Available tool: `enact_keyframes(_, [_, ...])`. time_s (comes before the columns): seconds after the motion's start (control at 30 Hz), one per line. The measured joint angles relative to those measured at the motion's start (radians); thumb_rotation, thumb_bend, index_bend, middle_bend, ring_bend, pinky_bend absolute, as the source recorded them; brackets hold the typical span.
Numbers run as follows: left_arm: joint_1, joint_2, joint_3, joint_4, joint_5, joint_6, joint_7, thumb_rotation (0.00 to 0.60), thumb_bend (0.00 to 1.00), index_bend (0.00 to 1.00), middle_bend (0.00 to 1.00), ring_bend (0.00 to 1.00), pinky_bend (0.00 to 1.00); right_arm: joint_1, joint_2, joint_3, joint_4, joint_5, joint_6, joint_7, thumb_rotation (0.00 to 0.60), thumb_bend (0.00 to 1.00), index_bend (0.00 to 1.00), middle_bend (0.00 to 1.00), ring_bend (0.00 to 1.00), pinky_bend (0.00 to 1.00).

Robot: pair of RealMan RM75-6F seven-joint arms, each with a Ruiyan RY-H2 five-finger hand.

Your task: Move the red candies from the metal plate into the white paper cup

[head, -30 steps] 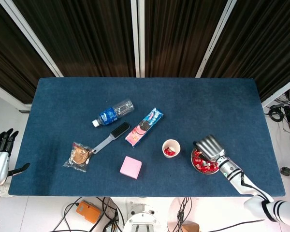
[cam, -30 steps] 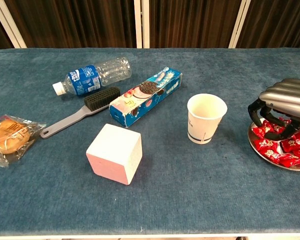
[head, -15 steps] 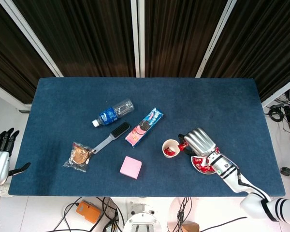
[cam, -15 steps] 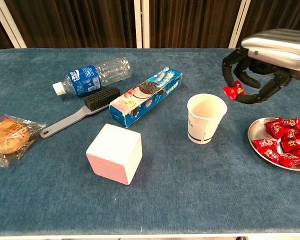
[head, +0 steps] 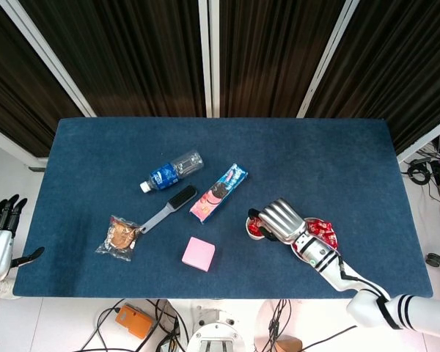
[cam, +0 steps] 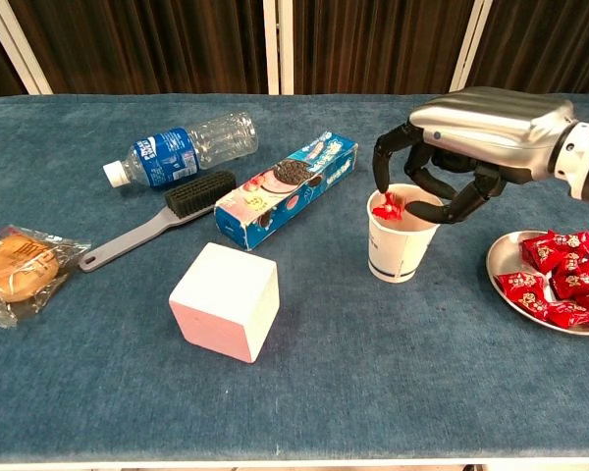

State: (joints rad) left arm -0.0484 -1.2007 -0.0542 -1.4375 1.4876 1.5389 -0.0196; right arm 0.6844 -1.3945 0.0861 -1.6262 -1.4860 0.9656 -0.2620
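Note:
My right hand (cam: 471,137) hovers over the white paper cup (cam: 401,253) and pinches one red candy (cam: 387,206) at the cup's mouth. The head view shows that right hand (head: 279,220) covering most of the cup (head: 252,228), with red showing inside the cup. To the right of the cup sits the metal plate (cam: 495,265), which holds several red candies (cam: 555,275); from above, these candies (head: 323,229) peek out beside the forearm. Off the table's left edge, my left hand (head: 0,227) holds nothing and its fingers are spread.
Left of the cup lie a cookie box (cam: 285,188), a black brush (cam: 157,221), a water bottle (cam: 182,147), a pink cube (cam: 226,299) and a wrapped bun (cam: 20,267). Blue cloth covers the table (cam: 373,392).
The right hand lifted a red candy off the plate and carried it left, from above the plate to the cup's mouth. The left hand stayed put.

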Motion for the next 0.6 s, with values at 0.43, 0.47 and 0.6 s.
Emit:
enact_keyframes(0.43, [0.000, -0.008, 0.001, 0.011, 0.005, 0.002, -0.012, 0.600, 0.00, 0.06, 0.00, 0.00, 0.00, -0.133, 0.145, -0.095, -0.026, -0.045, 0.140, 0.042, 0.600, 0.34, 0.50, 0.84, 1.00, 1.00])
enact_keyframes(0.47, [-0.001, -0.009, 0.001, 0.011, 0.007, 0.002, -0.012, 0.600, 0.00, 0.06, 0.00, 0.00, 0.00, -0.142, 0.150, -0.109, -0.025, -0.042, 0.136, 0.036, 0.600, 0.34, 0.50, 0.84, 1.00, 1.00])
enact_keyframes(0.6, [-0.003, -0.013, 0.003, 0.009, 0.012, 0.001, -0.009, 0.600, 0.00, 0.06, 0.00, 0.00, 0.00, -0.167, 0.152, -0.146, -0.006, -0.007, 0.090, 0.016, 0.600, 0.34, 0.50, 0.84, 1.00, 1.00])
